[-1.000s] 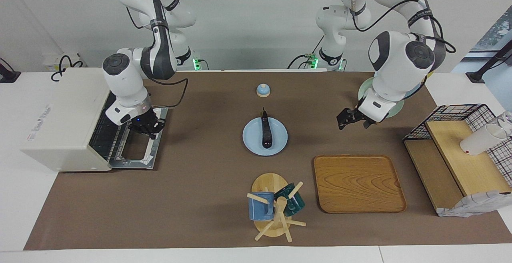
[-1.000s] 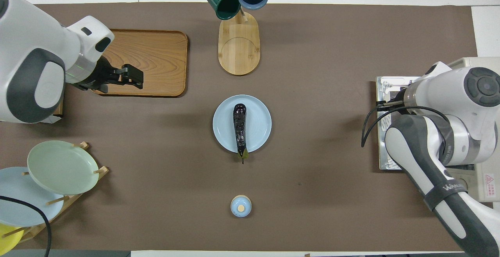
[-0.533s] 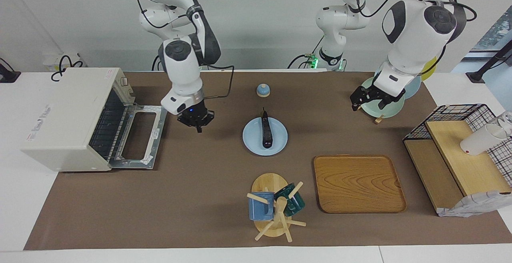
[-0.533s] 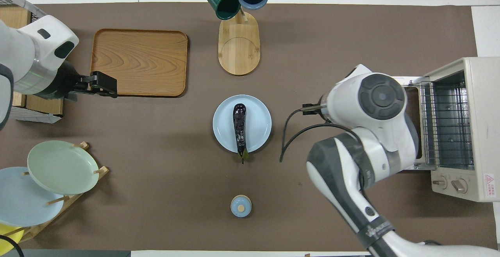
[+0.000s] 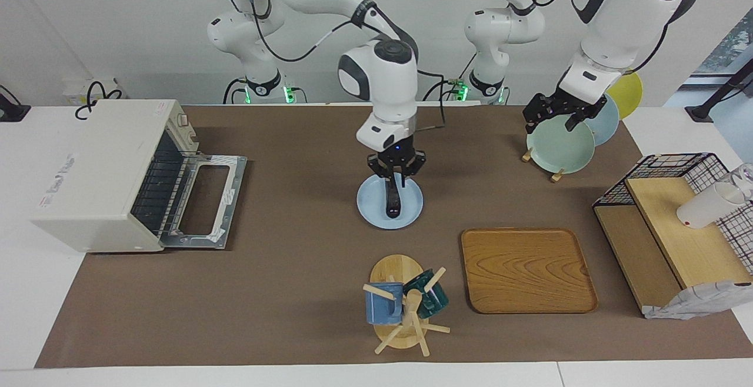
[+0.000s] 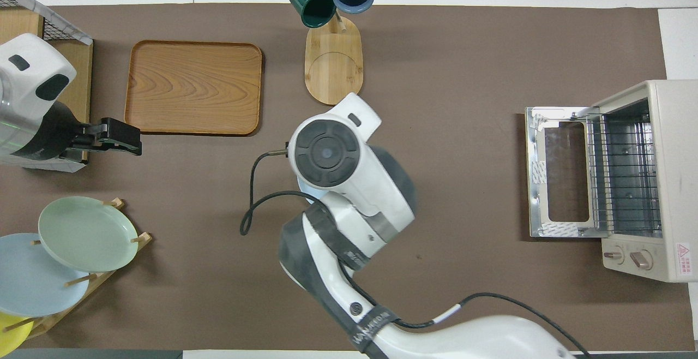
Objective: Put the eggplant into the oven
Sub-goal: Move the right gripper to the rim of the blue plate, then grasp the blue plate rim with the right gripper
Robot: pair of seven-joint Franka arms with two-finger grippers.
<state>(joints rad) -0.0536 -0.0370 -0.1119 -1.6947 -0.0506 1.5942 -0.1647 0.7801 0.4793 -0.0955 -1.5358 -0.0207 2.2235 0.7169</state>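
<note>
Centre of the table, on the blue plate (image 5: 369, 209): the eggplant (image 5: 392, 200), lying flat, thin stem end toward the robots, fat end away. Hidden from above by the arm over it, so only the facing view to go on.

Right over the stem half, the right gripper (image 5: 397, 170), pointing straight down, over the skin. Touching or not, hard to call. Fingers slightly parted; whether they are moving, cannot tell from here either. Looks like lining up for a pinch across the narrow body, most likely chosen because a long slim thing turns less in a crosswise hold.

Over at the right arm's end of the table, the oven (image 5: 94, 169), with the door (image 5: 203, 202) dropped flat onto the mat and the wire rack bare inside. Ready to receive, then. Between plate and door, nothing but brown mat.

Off to the other end, the left gripper (image 5: 556, 112), spread wide, holding nothing, up between the plate rack with the green plate (image 5: 559, 147) and the wooden tray. Waiting, by the look of it.

Farther from the robots than the plate: the mug stand (image 5: 403, 307) and beside it the wooden tray (image 5: 526, 269). Neither in the way. Worth watching: the glossy skin slipping, and the long body catching the oven's opening if carried in crosswise.
</note>
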